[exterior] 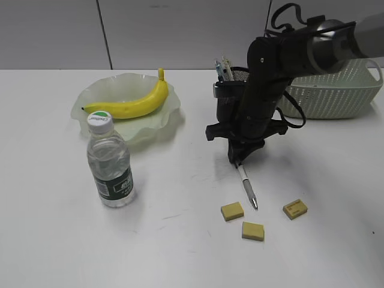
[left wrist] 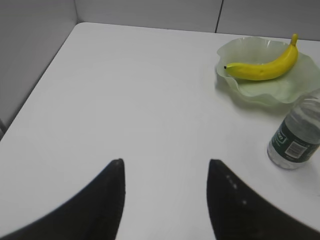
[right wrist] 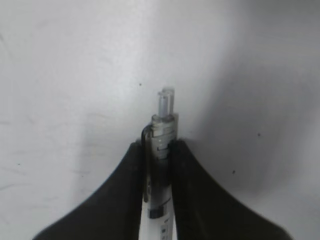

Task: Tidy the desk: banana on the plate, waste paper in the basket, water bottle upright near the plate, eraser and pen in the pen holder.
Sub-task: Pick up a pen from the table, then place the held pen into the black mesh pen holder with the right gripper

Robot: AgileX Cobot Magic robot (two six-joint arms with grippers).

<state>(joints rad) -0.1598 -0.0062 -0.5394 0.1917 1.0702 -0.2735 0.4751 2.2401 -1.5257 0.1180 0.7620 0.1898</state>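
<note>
My right gripper (exterior: pixel 237 161) (right wrist: pixel 159 142) is shut on the clip end of a white pen (exterior: pixel 246 186) (right wrist: pixel 164 130). The pen slants down toward three yellow erasers (exterior: pixel 232 210) (exterior: pixel 252 231) (exterior: pixel 294 208) on the desk (exterior: pixel 180 258). The black mesh pen holder (exterior: pixel 240 75) stands behind that arm, mostly hidden, with pens in it. The banana (exterior: pixel 135 105) (left wrist: pixel 262 67) lies on the pale-green plate (exterior: pixel 147 129) (left wrist: pixel 260 90). The water bottle (exterior: pixel 110 162) (left wrist: pixel 297 137) stands upright in front of the plate. My left gripper (left wrist: pixel 165 162) is open over bare desk. The waste paper is out of view.
The latticed basket (exterior: pixel 336 96) stands at the back right, behind the right arm. A grey wall runs along the desk's far edge, and the desk's left edge shows in the left wrist view.
</note>
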